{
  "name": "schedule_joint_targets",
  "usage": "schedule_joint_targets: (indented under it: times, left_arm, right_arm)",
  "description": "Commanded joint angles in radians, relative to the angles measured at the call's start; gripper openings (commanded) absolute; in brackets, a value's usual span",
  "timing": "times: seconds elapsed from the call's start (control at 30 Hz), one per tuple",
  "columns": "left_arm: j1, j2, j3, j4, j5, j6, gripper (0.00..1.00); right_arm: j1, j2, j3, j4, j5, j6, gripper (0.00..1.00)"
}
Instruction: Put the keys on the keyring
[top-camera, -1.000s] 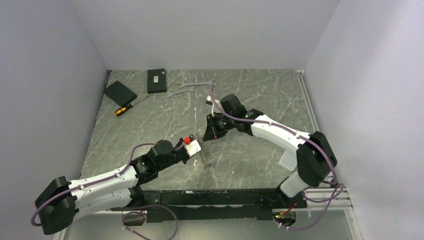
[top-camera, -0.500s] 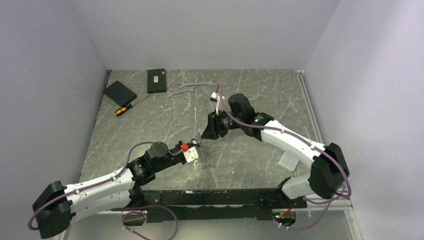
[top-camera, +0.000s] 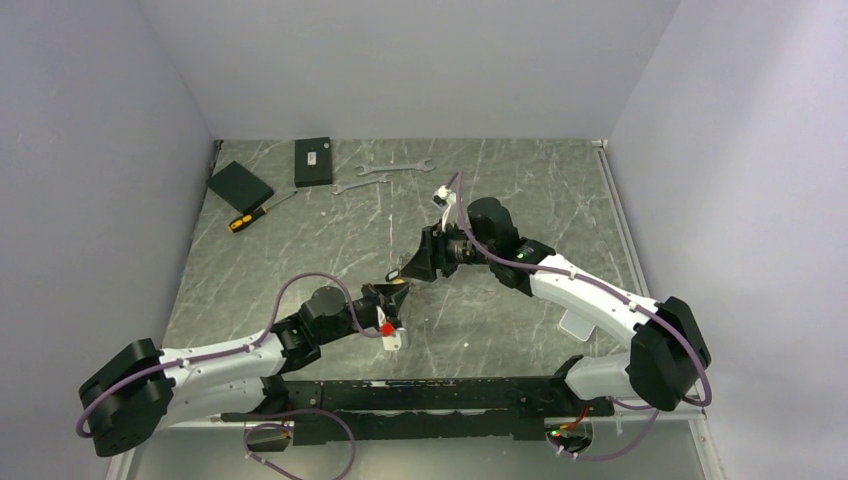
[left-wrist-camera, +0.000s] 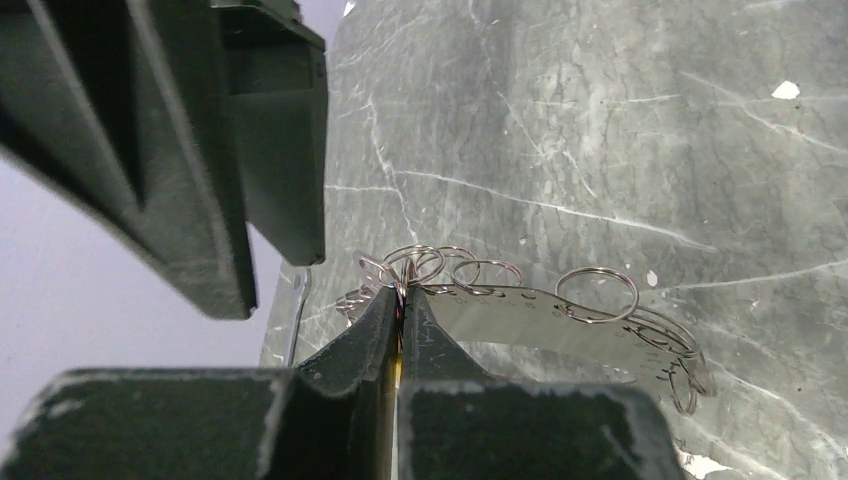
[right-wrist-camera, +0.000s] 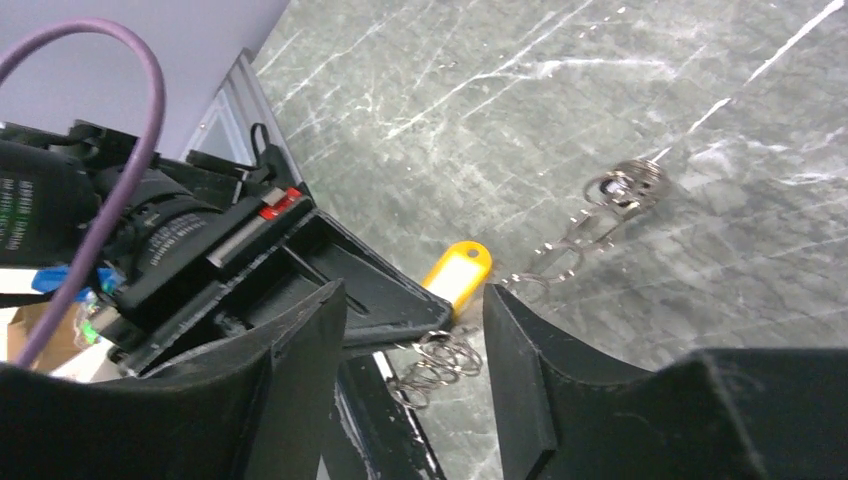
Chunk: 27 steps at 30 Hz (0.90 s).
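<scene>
Well above the table, my left gripper (top-camera: 386, 298) (left-wrist-camera: 401, 297) is shut on a thin yellow key (right-wrist-camera: 458, 272) whose edge shows between its jaws (left-wrist-camera: 397, 372). The silvery keyring (left-wrist-camera: 560, 322), hung with small wire loops, hangs from those fingertips above the marble; in the right wrist view it trails away as a beaded line (right-wrist-camera: 575, 240), with a cluster of loops (right-wrist-camera: 435, 365) below the left finger. My right gripper (top-camera: 402, 272) (right-wrist-camera: 412, 296) is open, its fingers (right-wrist-camera: 520, 370) on either side of the left gripper's tip, gripping nothing.
Two flat silver wrenches (top-camera: 396, 168) lie at the back of the marble table (top-camera: 300, 250). Two black boxes (top-camera: 313, 161) and a yellow-handled screwdriver (top-camera: 250, 216) sit at the back left. Walls close in three sides.
The right gripper has opened and risen a little. The left wrist has rolled over, bringing its fingertips up between the right gripper's fingers.
</scene>
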Motion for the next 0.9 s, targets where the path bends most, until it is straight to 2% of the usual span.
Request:
schedule_joint_targets:
  times: [0.0, 0.1, 0.5, 0.67, 0.8, 0.87]
  left_arm:
    - [-0.004, 0.025, 0.054, 0.117, 0.055, 0.107, 0.00]
    - [-0.005, 0.024, 0.069, 0.111, 0.046, 0.094, 0.00]
    - [-0.004, -0.036, 0.070, 0.065, 0.049, 0.046, 0.00]
    - [-0.004, -0.036, 0.073, 0.072, 0.049, 0.039, 0.00]
    - [-0.004, -0.038, 0.074, 0.075, 0.057, 0.029, 0.00]
    - [-0.004, -0.037, 0.076, 0.076, 0.058, 0.024, 0.00]
  right_arm:
    - [0.000, -0.007, -0.010, 0.067, -0.085, 0.038, 0.58]
    - [-0.003, -0.021, -0.039, 0.063, -0.120, 0.012, 0.59]
    - [-0.051, -0.148, -0.148, 0.073, -0.080, 0.008, 0.59]
    - [-0.064, -0.189, -0.175, 0.082, -0.069, 0.009, 0.64]
    - [-0.065, -0.164, -0.186, 0.116, -0.133, 0.016, 0.57]
    - [-0.064, -0.152, -0.186, 0.154, -0.165, 0.032, 0.49]
